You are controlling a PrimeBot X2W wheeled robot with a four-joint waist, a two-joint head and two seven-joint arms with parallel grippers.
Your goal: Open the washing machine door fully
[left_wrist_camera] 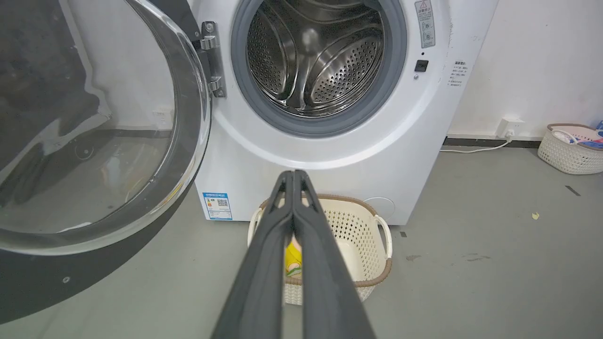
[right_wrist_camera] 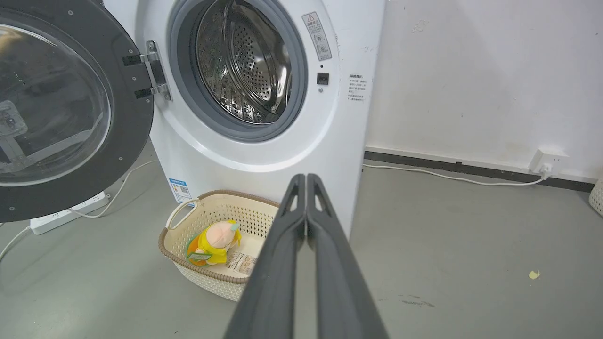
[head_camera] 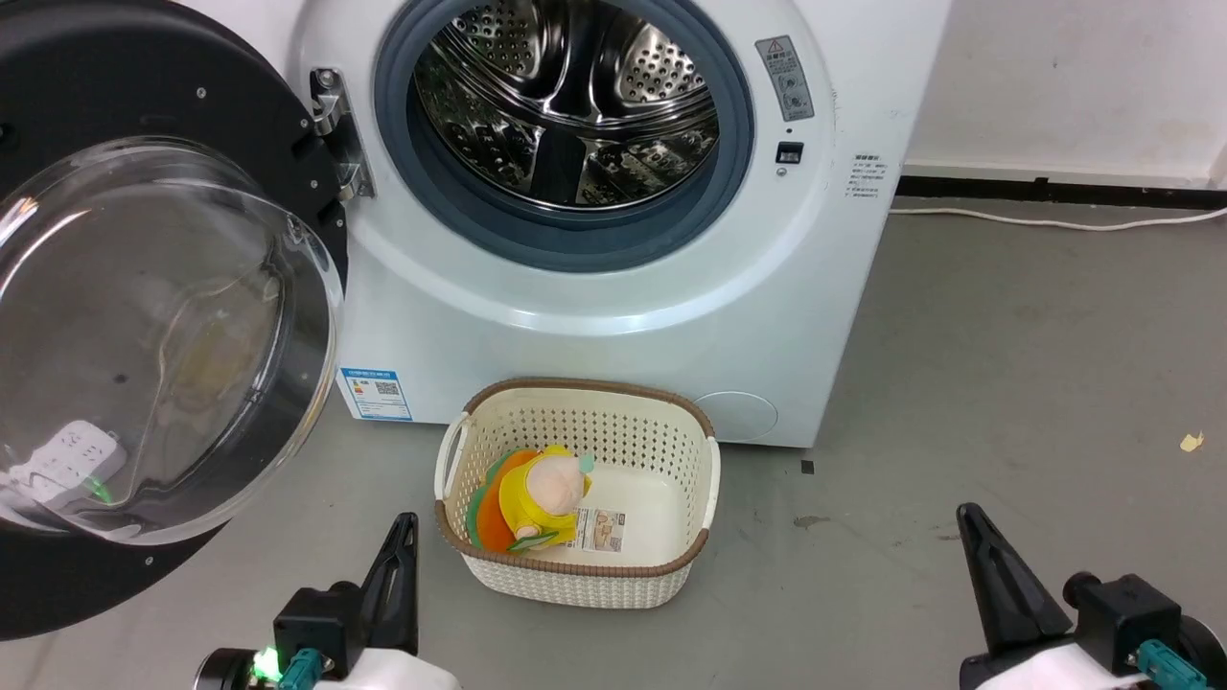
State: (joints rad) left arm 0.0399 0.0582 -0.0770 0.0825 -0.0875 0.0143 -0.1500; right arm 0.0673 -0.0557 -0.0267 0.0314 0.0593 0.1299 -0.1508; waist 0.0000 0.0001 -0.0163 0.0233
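While the left end effector (left_wrist_camera: 293, 176) and right end effector (right_wrist_camera: 306, 178) both have fingers together, holding nothing, the washing machine door (head_camera: 144, 326) stands wide open left of the washing machine (head_camera: 613, 307), whose blue sticker (head_camera: 376, 393) is illegibly small.

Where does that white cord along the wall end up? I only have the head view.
Observer: The right wrist view shows the white cord ending at a wall socket low on the wall, to the right of the washing machine.
Operator: Anything on the floor further right?
Observer: Yes. The left wrist view shows a second cream basket standing by the wall, with things inside that I can't make out.
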